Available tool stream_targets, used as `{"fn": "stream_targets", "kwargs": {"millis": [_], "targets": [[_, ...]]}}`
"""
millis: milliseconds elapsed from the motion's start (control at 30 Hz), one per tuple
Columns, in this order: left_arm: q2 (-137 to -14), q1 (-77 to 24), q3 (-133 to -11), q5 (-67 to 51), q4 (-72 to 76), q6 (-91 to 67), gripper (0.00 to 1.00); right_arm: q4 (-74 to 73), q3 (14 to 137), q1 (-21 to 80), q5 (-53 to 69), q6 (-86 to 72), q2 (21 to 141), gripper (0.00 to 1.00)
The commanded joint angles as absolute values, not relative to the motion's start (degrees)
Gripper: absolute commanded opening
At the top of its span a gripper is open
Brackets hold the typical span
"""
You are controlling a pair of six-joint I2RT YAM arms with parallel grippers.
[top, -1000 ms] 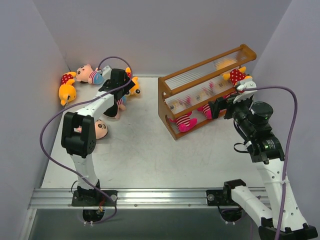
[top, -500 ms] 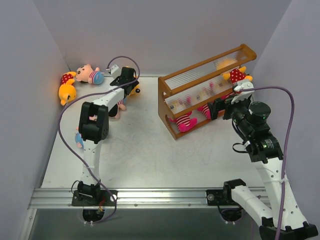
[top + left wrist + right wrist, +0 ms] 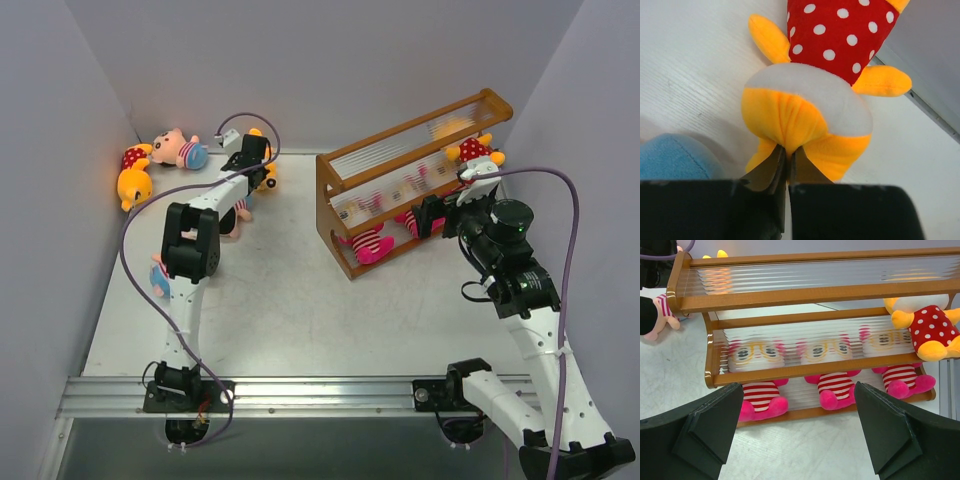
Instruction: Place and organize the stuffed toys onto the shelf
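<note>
yellow fluff on the head of a bear toy (image 3: 807, 107) is pinched tight between the two fingers of the left gripper (image 3: 787, 152), and the fingers almost touch each other. the bear's red top with white dots points away from the camera on that wrist. it lies on the table (image 3: 300, 300) near the back wall, well to the left of the shelf (image 3: 326, 190). a soft blue bit (image 3: 675, 155) lies just beside it, but i cannot tell which toy that belongs to. under the left arm lies a striped toy (image 3: 236, 212). lower down, a hidden toy (image 3: 157, 276) peeks out from behind the arm, showing only some blue and peach. in the back left corner a second bear (image 3: 130, 178) and a boy doll (image 3: 180, 150) lie side by side, touching. the shelf is brown wood with pale rods, and it stands slanted on the right side of the table. three pink-legged toys (image 3: 837, 387) in red and white stripes sit in a row on its bottom level, with their faces blurry behind the rods. a third bear (image 3: 927, 330) in red dots sits at the right end of the middle level. the right gripper (image 3: 799, 390) is in front of the shelf, opened wide, with nothing between its fingers.
</note>
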State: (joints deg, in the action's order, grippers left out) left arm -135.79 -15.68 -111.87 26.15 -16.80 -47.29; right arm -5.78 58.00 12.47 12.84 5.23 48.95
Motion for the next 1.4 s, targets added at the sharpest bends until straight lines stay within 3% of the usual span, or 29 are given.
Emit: {"fn": "stream_targets", "kwargs": {"millis": [0, 367, 867, 1000, 1233, 1367], "targets": [[-134.2, -15.2, -111.5, 25.2, -17.1, -42.1, 0.03, -3.0, 58.4, 12.8, 12.7, 5.7, 49.0, 1.0], [-118.0, -15.3, -104.2, 24.1, -18.5, -22.8, 0.02, -4.3, 60.2, 13.1, 14.5, 6.2, 49.1, 1.0], [-86.8, -15.9, -89.5, 9.3, -42.4, -2.5, 0.02, -10.4, 64.9, 15.6, 23.2, 9.8, 51.6, 0.99], [-77.7, -17.1, -81.2, 3.8, -46.1, -0.1, 0.02, -11.6, 64.8, 20.0, 24.6, 11.4, 52.9, 0.99], [-65.1, -19.0, -74.5, -10.0, -53.3, 4.4, 0.02, -13.4, 66.0, 37.8, 19.6, 14.0, 58.7, 0.99], [-60.2, -20.0, -72.5, -14.8, -56.4, 7.0, 0.02, -12.0, 66.7, 43.1, 18.9, 15.2, 62.2, 1.0]]}}
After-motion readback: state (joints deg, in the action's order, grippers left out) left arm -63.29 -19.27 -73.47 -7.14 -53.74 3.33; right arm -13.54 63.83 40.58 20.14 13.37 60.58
